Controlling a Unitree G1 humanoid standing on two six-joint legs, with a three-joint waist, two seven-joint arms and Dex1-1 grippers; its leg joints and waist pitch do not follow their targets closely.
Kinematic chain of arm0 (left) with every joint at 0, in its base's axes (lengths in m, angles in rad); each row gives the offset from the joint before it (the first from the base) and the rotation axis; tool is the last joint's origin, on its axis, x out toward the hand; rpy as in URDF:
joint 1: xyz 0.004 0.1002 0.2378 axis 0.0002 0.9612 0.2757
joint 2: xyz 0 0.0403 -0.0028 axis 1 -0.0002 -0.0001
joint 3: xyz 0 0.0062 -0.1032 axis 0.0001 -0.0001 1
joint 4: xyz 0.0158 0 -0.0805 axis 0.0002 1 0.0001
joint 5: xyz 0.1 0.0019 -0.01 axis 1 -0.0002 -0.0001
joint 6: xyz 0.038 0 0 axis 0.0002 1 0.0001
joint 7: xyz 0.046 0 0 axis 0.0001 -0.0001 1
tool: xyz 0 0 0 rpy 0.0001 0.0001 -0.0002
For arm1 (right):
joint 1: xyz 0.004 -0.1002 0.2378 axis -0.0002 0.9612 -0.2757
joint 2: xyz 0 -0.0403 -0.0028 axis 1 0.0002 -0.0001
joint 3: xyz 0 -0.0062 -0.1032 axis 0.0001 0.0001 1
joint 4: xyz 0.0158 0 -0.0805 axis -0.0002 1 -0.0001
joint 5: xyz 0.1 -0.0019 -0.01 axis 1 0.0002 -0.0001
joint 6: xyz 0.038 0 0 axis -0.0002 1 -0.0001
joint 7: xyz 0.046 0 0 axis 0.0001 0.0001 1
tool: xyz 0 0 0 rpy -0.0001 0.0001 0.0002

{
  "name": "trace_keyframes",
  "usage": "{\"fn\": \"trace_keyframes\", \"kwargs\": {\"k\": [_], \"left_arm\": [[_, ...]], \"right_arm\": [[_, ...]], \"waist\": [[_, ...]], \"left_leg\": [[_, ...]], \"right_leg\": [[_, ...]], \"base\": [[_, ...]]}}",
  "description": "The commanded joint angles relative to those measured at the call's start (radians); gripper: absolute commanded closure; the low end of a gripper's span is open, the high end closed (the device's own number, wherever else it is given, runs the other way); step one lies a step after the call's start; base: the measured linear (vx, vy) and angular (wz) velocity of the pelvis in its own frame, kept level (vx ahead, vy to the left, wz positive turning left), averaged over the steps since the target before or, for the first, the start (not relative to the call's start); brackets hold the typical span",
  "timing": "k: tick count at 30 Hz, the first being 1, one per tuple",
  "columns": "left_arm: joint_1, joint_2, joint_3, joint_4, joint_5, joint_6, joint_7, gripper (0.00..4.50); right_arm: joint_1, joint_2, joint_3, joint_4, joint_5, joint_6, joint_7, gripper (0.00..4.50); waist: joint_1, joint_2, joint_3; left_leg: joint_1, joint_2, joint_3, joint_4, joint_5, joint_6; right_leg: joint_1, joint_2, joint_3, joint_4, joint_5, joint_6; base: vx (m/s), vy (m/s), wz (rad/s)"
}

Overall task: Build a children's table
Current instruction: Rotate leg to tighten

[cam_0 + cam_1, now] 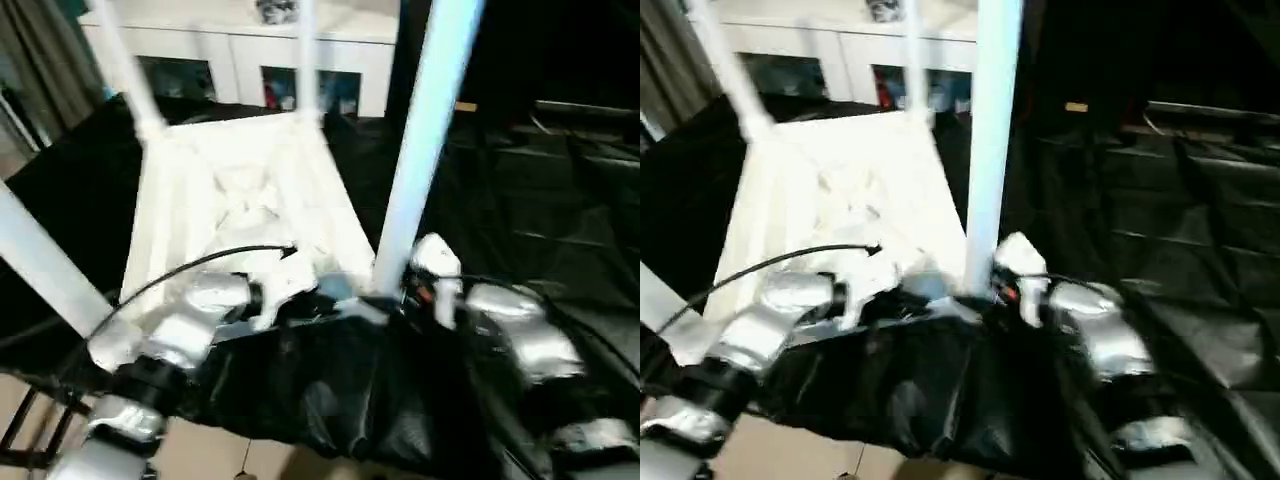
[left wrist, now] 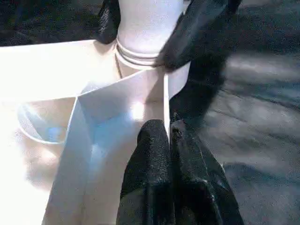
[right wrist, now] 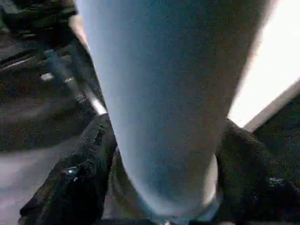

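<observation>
Nearest, at the table edge: the left gripper [image 2: 169, 140] has its fingers closed on the thin wall of the near rim of the inverted table top [image 1: 240, 200], just short of the corner socket. The left forearm enters from seven o'clock in the head views.

Right gripper [image 3: 159, 154]: fingers apart, one black finger [image 3: 77, 173] on either side of the base of the near right leg [image 1: 420, 140]. Whether the pads press the tube or merely flank it cannot be told; judged a loose straddle.

The relation that governs the next move: this leg stands directly between the right gripper's fingers, long axis upright, rising toward twelve o'clock and leaning slightly to one o'clock. The right arm is the nearer; the left sits just beside the same corner at about nine o'clock of the leg base.

Table top: underside up on the black-draped table [image 1: 560, 200], long axis running away from the robot. Two far legs [image 1: 130, 70] stand at its far corners, and another leg [image 1: 45, 270] crosses at nine o'clock.

Beyond, a white cabinet [image 1: 240, 50] at twelve o'clock.
</observation>
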Motion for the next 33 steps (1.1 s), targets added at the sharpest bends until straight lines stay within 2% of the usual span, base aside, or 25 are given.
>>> {"fn": "trace_keyframes", "kwargs": {"k": [1,4,5,7,13,19,21,23,24,25,27,28,29,30,32,33], "left_arm": [[0.001,0.003,-0.02,-0.018,-0.002,-0.01,-0.015,4.5],[0.0,0.008,-0.021,-0.013,-0.005,-0.012,-0.028,4.5],[-0.001,0.01,-0.022,-0.012,-0.006,-0.013,-0.033,4.5],[-0.002,0.01,-0.023,-0.01,-0.005,-0.014,-0.036,4.5],[-0.01,0.015,-0.025,-0.003,-0.014,-0.017,-0.059,4.5],[-0.013,-0.002,-0.019,0.012,0.007,-0.004,0.005,4.5],[-0.022,-0.042,-0.003,0.033,0.028,0.013,0.108,4.5],[-0.024,-0.059,0.001,0.037,0.035,0.021,0.144,4.5],[-0.026,-0.091,0.004,0.039,0.051,0.037,0.208,4.5],[-0.026,-0.108,0.004,0.038,0.056,0.047,0.235,4.5],[-0.023,-0.142,0.001,0.029,0.069,0.067,0.288,4.5],[-0.023,-0.144,0.0,0.028,0.07,0.068,0.292,4.5],[-0.017,-0.167,-0.006,0.015,0.08,0.086,0.321,4.5],[-0.013,-0.207,-0.016,-0.001,0.1,0.109,0.38,4.5],[-0.013,-0.227,-0.018,-0.005,0.107,0.121,0.407,4.5],[-0.018,-0.257,-0.016,-0.005,0.118,0.138,0.454,4.5]], "right_arm": [[0.01,0.003,0.032,-0.034,0.032,0.019,0.076,1.29],[0.011,-0.006,0.042,-0.039,0.037,0.029,0.107,1.63],[0.012,-0.011,0.048,-0.041,0.037,0.031,0.12,1.63],[0.013,-0.012,0.05,-0.041,0.038,0.032,0.128,1.86],[0.026,-0.02,0.055,-0.072,0.056,0.061,0.166,1.98],[0.045,-0.005,0.047,-0.086,0.055,0.068,0.129,1.99],[0.054,0.04,0.023,-0.066,0.033,0.063,0.002,1.99],[0.053,0.061,0.013,-0.05,0.016,0.06,-0.069,1.99],[0.051,0.107,-0.012,-0.017,-0.016,0.038,-0.203,1.99],[0.05,0.13,-0.026,-0.005,-0.023,0.038,-0.261,1.99],[0.046,0.18,-0.052,0.018,-0.039,0.047,-0.386,2.0],[0.045,0.184,-0.053,0.019,-0.04,0.048,-0.396,2.01],[0.044,0.22,-0.065,0.027,-0.048,0.051,-0.467,2.01],[0.042,0.283,-0.086,0.039,-0.063,0.04,-0.591,2.02],[0.039,0.316,-0.095,0.045,-0.064,0.046,-0.645,2.02],[0.028,0.362,-0.094,0.06,-0.088,0.059,-0.741,2.02]], "waist": [[0.002,-0.006,-0.057],[0.009,-0.007,-0.057],[0.01,-0.01,-0.057],[0.011,-0.009,-0.057],[0.015,-0.01,-0.059],[0.016,-0.01,-0.056],[0.014,-0.013,-0.053],[0.007,-0.013,-0.049],[0.002,-0.016,-0.047],[-0.003,-0.015,-0.045],[-0.011,-0.015,-0.046],[-0.018,-0.016,-0.046],[-0.018,-0.011,-0.047],[-0.023,-0.01,-0.047],[-0.024,-0.012,-0.05],[-0.027,-0.009,-0.048]], "left_leg": [[0.001,0.031,0.004,-0.06,-0.161,0.086],[0.002,0.03,0.004,-0.059,-0.16,0.075],[0.002,0.029,0.004,-0.059,-0.159,0.074],[0.001,0.028,0.003,-0.059,-0.151,0.071],[0.0,0.028,0.003,-0.058,-0.133,0.078],[0.004,0.029,0.003,-0.059,-0.164,0.063],[0.003,0.028,0.004,-0.06,-0.179,0.056],[0.004,0.026,0.0,-0.066,-0.212,0.035],[0.003,0.024,-0.002,-0.068,-0.231,0.024],[0.005,0.022,-0.003,-0.069,-0.251,0.013],[0.004,0.022,-0.007,-0.072,-0.258,0.003],[0.003,0.02,-0.007,-0.071,-0.264,0.005],[0.002,0.02,-0.008,-0.071,-0.261,0.005],[0.0,0.021,-0.007,-0.072,-0.254,0.005],[0.001,0.018,-0.007,-0.07,-0.25,0.004],[0.0,0.019,-0.006,-0.072,-0.242,0.005]], "right_leg": [[0.055,-0.064,0.033,-0.048,-0.135,-0.26],[0.055,-0.066,0.034,-0.05,-0.156,-0.254],[0.055,-0.065,0.034,-0.049,-0.156,-0.253],[0.055,-0.066,0.034,-0.049,-0.157,-0.248],[0.055,-0.064,0.033,-0.046,-0.133,-0.249],[0.051,-0.065,0.034,-0.053,-0.192,-0.237],[0.049,-0.066,0.036,-0.058,-0.223,-0.229],[0.049,-0.067,0.035,-0.065,-0.298,-0.205],[0.049,-0.068,0.034,-0.069,-0.354,-0.184],[0.044,-0.068,0.034,-0.075,-0.407,-0.164],[0.044,-0.069,0.034,-0.079,-0.444,-0.143],[0.043,-0.068,0.034,-0.081,-0.448,-0.138],[0.045,-0.069,0.034,-0.079,-0.441,-0.138],[0.042,-0.068,0.036,-0.08,-0.426,-0.137],[0.043,-0.067,0.034,-0.081,-0.419,-0.137],[0.04,-0.064,0.036,-0.08,-0.394,-0.143]], "base": [[0.0,0.0,0.0],[0.0,0.0,0.0],[0.0,0.0,0.0],[0.0,0.0,0.0],[0.0,0.0,0.0],[0.0,0.0,0.0],[0.0,0.0,0.0],[0.0,0.0,0.0],[0.0,0.0,0.0],[0.0,0.0,0.0],[0.0,0.0,0.0],[0.0,0.0,0.0],[0.0,0.0,0.0],[0.0,0.0,0.0],[0.0,0.0,0.0],[0.0,0.0,0.0]]}}
